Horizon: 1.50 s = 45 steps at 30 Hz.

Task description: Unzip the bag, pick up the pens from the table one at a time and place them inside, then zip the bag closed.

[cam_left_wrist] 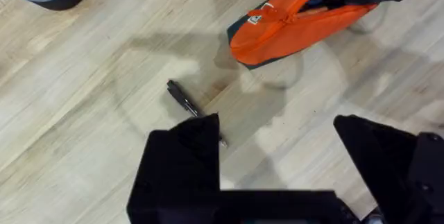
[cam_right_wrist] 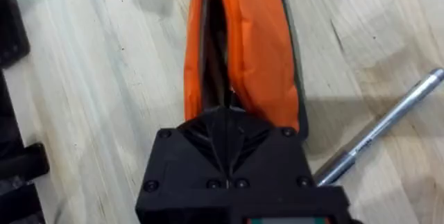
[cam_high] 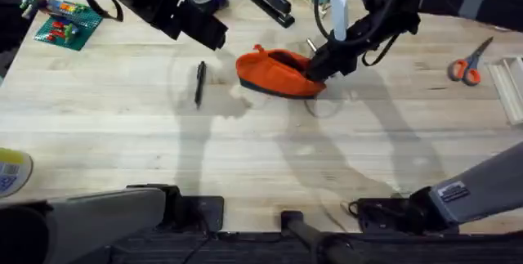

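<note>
Black pen (cam_high: 199, 82): on the tabletop (cam_high: 122, 141), lengthwise front-to-back, left of the orange pouch (cam_high: 274, 72).
Left tool (cam_left_wrist: 277, 148): released, above it, nearer.
Right tool (cam_high: 320, 61): clenched on the pouch's end.

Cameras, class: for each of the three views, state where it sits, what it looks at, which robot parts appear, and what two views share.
Overhead: above the arm bases, looking down and forward at the light wooden plank table; both arms show.
Left wrist: above the slim black pen; open left gripper below.
Right wrist: at the soft orange fabric pouch; right gripper on its zip end.
Shared: pouch in all three.
</note>
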Motion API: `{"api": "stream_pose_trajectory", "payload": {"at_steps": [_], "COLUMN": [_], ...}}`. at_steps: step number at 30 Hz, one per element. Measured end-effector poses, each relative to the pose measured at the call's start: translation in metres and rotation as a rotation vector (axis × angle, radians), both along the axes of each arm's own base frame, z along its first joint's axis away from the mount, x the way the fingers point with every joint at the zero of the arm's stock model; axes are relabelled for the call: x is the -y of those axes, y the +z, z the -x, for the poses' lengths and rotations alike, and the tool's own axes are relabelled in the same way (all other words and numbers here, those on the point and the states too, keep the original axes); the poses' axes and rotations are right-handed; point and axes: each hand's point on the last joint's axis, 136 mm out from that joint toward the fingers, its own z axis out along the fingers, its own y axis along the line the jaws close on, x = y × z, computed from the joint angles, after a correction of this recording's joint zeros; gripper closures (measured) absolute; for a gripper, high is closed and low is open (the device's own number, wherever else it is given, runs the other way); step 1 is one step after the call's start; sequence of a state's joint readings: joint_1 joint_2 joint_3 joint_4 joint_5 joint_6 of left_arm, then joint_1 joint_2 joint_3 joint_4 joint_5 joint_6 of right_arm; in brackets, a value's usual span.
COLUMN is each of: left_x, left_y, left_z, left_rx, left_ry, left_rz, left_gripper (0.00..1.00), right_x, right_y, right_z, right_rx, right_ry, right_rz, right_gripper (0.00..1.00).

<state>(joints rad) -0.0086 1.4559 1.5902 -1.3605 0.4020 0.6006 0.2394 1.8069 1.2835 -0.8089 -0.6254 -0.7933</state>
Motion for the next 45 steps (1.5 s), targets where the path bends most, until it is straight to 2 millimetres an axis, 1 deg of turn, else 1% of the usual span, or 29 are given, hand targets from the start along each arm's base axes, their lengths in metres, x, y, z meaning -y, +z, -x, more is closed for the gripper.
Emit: {"api": "stream_pose_trajectory", "payload": {"at_steps": [6,7,8,9,11,13,14,15,17,32,37,41,44,45], "left_x": [0.000,0.000,0.000,0.000,0.000,0.000,0.000,0.000,0.000,0.000,0.000,0.000,0.000,0.000], "left_y": [0.000,0.000,0.000,0.000,0.000,0.000,0.000,0.000,0.000,0.000,0.000,0.000,0.000,0.000], "left_z": [0.000,0.000,0.000,0.000,0.000,0.000,0.000,0.000,0.000,0.000,0.000,0.000,0.000,0.000], "left_rx": [0.000,0.000,0.000,0.000,0.000,0.000,0.000,0.000,0.000,0.000,0.000,0.000,0.000,0.000], "left_ry": [0.000,0.000,0.000,0.000,0.000,0.000,0.000,0.000,0.000,0.001,0.001,0.001,0.001,0.001], "left_rz": [0.000,0.000,0.000,0.000,0.000,0.000,0.000,-0.001,-0.001,-0.003,-0.003,-0.003,-0.003,-0.003], "left_gripper": [0.005,0.005,0.006,0.006,0.005,0.005,0.006,0.005,0.005,0.006,0.006,0.006,0.005,0.006], "right_x": [0.000,0.000,0.000,0.000,0.000,-0.001,-0.001,-0.002,-0.002,-0.002,-0.004,-0.005,-0.003,-0.002], "right_y": [0.000,0.000,0.000,0.000,0.000,0.001,0.001,0.001,0.001,0.001,0.005,0.017,0.038,0.049], "right_z": [0.000,0.000,0.000,0.000,0.000,0.000,0.000,0.000,0.000,0.000,-0.001,-0.006,-0.013,-0.018], "right_rx": [0.000,0.000,-0.001,-0.001,0.001,0.002,0.006,0.007,0.007,0.007,-0.013,-0.007,0.037,0.065], "right_ry": [0.000,0.000,-0.001,0.000,0.001,0.003,0.006,0.009,0.009,0.009,-0.018,-0.037,-0.070,-0.087], "right_rz": [0.000,0.000,0.000,0.000,0.000,-0.005,-0.006,-0.006,-0.006,-0.009,-0.011,-0.011,-0.003,0.002], "right_gripper": [0.943,0.919,0.857,0.742,0.473,0.174,0.051,0.019,0.007,0.006,0.006,0.006,0.006,0.006]}}
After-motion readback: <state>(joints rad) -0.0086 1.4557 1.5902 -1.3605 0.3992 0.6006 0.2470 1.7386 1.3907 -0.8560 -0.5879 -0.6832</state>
